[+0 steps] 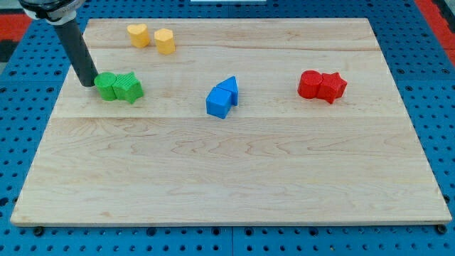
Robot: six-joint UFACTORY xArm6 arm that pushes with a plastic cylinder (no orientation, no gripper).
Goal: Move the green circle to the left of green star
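My tip (88, 82) is at the view's left, touching the left side of the green circle (106, 86), and there is no hand here, just a dark rod that cannot open, shut or hold anything. The green circle sits on the left of the green star (129, 87) and the two touch, so I think the job looks about done. If my tip pushed more to the right, the circle could shove the star along too, or slip round it. Up above are two yellow blocks (151, 38), side by side; one looks like a heart and one like a hexagon. In the middle sit two blue blocks (222, 97), touching, one looking like a cube and one like a triangle. At the right two lumpy red blocks (322, 84) touch. All look smooth and hard, and the table (234, 185) is pale wood with fine lines
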